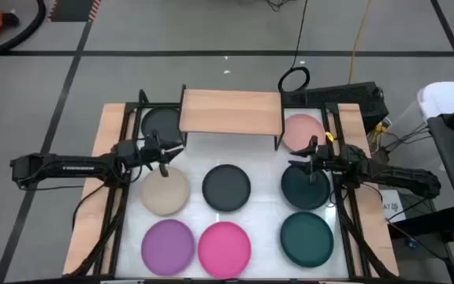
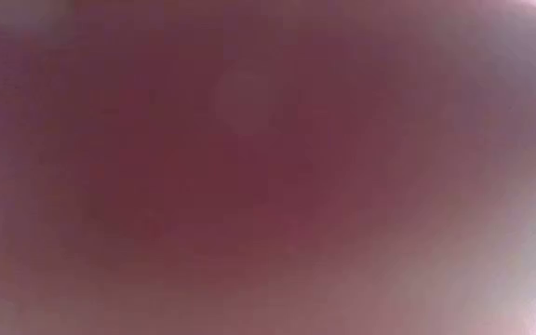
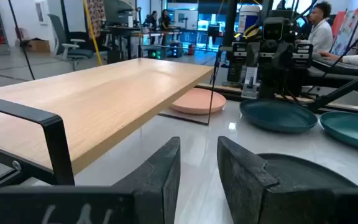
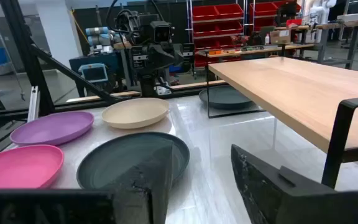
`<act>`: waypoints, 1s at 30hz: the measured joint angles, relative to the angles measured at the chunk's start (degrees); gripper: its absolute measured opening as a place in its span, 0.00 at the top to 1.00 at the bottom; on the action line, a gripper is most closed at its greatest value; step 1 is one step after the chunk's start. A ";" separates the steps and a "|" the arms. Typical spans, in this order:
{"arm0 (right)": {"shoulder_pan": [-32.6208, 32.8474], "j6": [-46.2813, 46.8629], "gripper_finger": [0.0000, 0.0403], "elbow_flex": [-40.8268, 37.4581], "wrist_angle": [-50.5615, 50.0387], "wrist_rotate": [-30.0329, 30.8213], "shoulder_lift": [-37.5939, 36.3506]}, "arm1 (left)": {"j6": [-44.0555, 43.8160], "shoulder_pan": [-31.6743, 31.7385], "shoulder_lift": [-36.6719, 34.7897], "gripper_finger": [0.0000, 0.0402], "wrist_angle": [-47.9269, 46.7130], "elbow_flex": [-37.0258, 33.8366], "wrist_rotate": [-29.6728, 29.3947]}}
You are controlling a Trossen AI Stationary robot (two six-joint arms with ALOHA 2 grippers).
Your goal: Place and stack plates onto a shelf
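Note:
The shelf (image 1: 231, 112) stands at the table's far middle, a light wooden board on black legs. Eight plates lie on the white table. A charcoal plate (image 1: 161, 122) sits left of the shelf and a pale pink plate (image 1: 302, 130) right of it. In the middle row lie a beige plate (image 1: 164, 192), a charcoal plate (image 1: 226, 188) and a dark teal plate (image 1: 306, 188). The near row holds purple (image 1: 168, 244), magenta (image 1: 225, 246) and teal (image 1: 307, 237) plates. My left gripper (image 1: 164, 154) (image 3: 197, 168) is open just beyond the beige plate. My right gripper (image 1: 310, 158) (image 4: 204, 180) is open at the dark teal plate's far edge.
The table has raised wooden side edges (image 1: 89, 205) and black rails along both sides. The low view shows only a reddish blur. Cables and a black box (image 1: 345, 95) lie behind the shelf. People sit in the room beyond (image 3: 319, 25).

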 joint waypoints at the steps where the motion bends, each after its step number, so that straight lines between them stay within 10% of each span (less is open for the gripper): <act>1: 0.00 0.00 0.64 -0.01 0.00 -0.01 0.00 | -0.02 -0.01 -0.02 0.73 0.01 0.00 -0.02; 30: 0.00 5.41 0.64 0.01 0.00 -0.01 0.00 | 0.00 -0.01 -0.01 0.73 0.01 0.00 0.00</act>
